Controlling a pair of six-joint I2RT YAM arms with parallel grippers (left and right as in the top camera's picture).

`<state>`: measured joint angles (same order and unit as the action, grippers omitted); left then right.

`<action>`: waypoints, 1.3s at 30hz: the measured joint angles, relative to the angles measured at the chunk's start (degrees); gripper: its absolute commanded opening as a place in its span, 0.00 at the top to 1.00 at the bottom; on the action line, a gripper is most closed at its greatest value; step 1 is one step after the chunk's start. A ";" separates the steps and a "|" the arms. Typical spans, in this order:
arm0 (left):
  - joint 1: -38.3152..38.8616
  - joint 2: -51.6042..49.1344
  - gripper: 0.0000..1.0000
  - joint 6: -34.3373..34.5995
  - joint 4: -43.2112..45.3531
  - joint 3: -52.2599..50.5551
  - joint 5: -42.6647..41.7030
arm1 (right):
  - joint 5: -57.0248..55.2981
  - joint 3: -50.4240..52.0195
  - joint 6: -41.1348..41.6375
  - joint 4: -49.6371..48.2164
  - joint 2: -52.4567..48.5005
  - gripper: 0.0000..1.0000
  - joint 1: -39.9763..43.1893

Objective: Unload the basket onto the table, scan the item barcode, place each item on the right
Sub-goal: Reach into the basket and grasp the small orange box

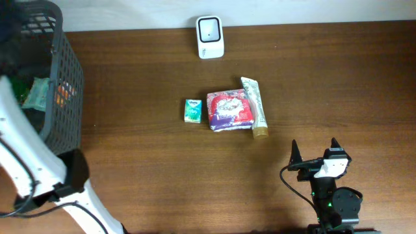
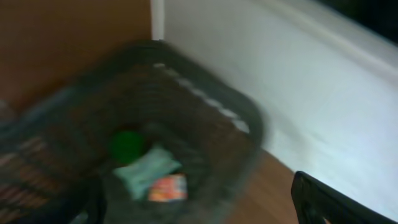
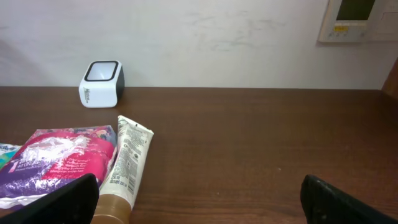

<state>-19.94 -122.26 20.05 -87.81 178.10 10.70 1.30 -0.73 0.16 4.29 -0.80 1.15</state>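
— Where does the cream plastic tube with the brown cap [image 1: 254, 104] lie?
— Mid-bench [image 1: 130, 162], long axis 12-to-6, cap toward 6; the white box scanner [image 1: 210, 37] sits at 12.
— The tools?
— Right tool [image 1: 314, 144] spread at 5 o'clock; left tool [image 2: 196, 208] spread above the dark mesh basket [image 1: 65, 84] at 10.

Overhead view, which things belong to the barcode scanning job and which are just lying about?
Job: scanner, green box, purple packet, tube, basket.
Lying about: wall panel, seen only from the right wrist.
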 measured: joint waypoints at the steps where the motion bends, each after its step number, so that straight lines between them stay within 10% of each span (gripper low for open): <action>1: -3.08 -0.15 0.11 0.00 0.70 -2.12 0.76 | 0.00 0.00 0.02 0.00 0.00 0.01 0.00; 14: -8.63 -6.47 0.32 -20.98 26.84 -44.85 -9.68 | 0.00 0.00 0.02 0.02 0.00 0.01 0.00; 27: -7.39 -18.01 0.39 -37.70 33.38 -48.39 -20.02 | 0.00 0.00 0.04 0.00 0.00 0.01 0.00; 39: -7.17 -21.07 1.00 -40.48 29.27 -48.48 -22.25 | 0.00 0.00 0.04 0.00 0.00 0.01 0.00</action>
<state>-27.11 -143.33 -20.43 -58.54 129.62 -11.55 1.30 -0.73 0.21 4.29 -0.80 1.15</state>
